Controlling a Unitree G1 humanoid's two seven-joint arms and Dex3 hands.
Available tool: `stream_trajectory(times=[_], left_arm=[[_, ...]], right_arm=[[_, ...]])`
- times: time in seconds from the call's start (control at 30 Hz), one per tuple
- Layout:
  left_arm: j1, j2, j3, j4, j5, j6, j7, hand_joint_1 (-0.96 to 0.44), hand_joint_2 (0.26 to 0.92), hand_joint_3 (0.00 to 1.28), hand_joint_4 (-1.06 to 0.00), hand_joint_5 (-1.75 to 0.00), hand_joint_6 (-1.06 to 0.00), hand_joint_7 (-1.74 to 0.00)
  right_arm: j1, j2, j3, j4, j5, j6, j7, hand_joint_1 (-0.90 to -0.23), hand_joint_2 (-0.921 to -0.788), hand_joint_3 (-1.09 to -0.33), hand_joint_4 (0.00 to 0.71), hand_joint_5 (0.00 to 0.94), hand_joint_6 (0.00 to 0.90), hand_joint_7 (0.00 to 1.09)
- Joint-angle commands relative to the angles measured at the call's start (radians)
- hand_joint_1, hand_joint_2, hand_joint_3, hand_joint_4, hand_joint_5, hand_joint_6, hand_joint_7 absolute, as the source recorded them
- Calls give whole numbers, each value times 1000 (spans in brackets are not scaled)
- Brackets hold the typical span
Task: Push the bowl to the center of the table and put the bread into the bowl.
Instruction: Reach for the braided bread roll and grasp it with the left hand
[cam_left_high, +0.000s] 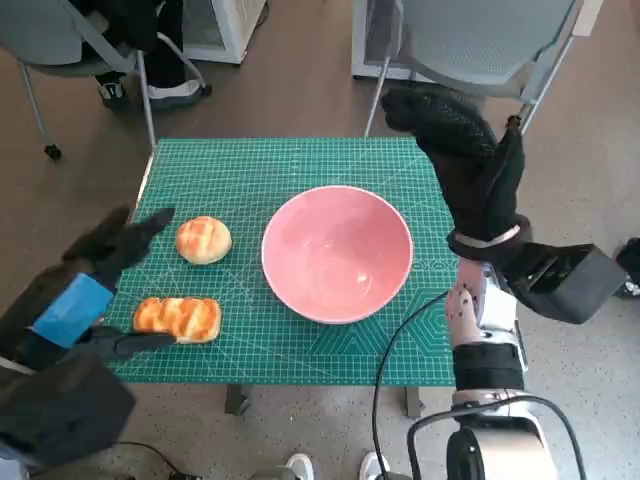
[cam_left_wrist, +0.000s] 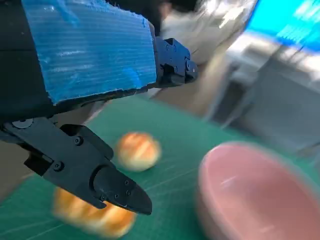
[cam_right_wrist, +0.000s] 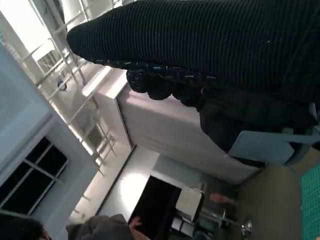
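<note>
Presently, one pink bowl (cam_left_high: 337, 252) is seen standing upright on the green cutting mat (cam_left_high: 290, 160) that covers the table, roughly at the table's middle and slightly toward the right; the push step is judged largely done. Nothing is seen inside the bowl.

Two pieces of bread are counted: a round roll (cam_left_high: 203, 240) to the left of the bowl, apart from it, and a longer pull-apart loaf (cam_left_high: 178, 318) nearer the table's front-left edge. Neither has been lifted.

The left hand (cam_left_high: 95, 285) is held well above the mat's left edge, fingers spread, nothing gripped. One lower finger is well above the longer loaf, not touching it. In the left wrist view both breads are near the lower finger and the bowl (cam_left_wrist: 260, 192) is off to the right, so the placement is judged an approach for a grasp of bread.

The right hand (cam_left_high: 465, 150) is raised above the table's right rear corner, well apart from the bowl, palm flat, fingers extended, holding nothing; it is judged parked clear of the work.

Two grey chairs (cam_left_high: 480, 40) and a person's feet (cam_left_high: 150, 90) are noted beyond the table.
</note>
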Motion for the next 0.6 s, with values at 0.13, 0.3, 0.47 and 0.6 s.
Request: stream_trajectory(times=[0.13,0.3,0.47,0.6], left_arm=[[-32,49,-150,4,91,88,-10,-248,653,47,-94,-7,-286,-57],[-49,40,-220,55,128,62,9,-240,654,47,-124,-12,-310,-43],[-75,35,-299,110,180,68,5,-247,658,46,-146,-13,-328,-35],[-104,20,-351,156,216,78,-1,-252,663,43,-160,-12,-336,-26]], right_arm=[[13,-9,-3,23,13,21,11,-697,-921,-866,128,2,187,82],[13,-13,-6,23,18,26,17,-698,-921,-866,127,1,185,86],[21,-19,-9,12,25,32,23,-699,-921,-866,127,1,183,89],[23,-25,-15,17,31,33,32,-709,-921,-862,128,1,182,93]])
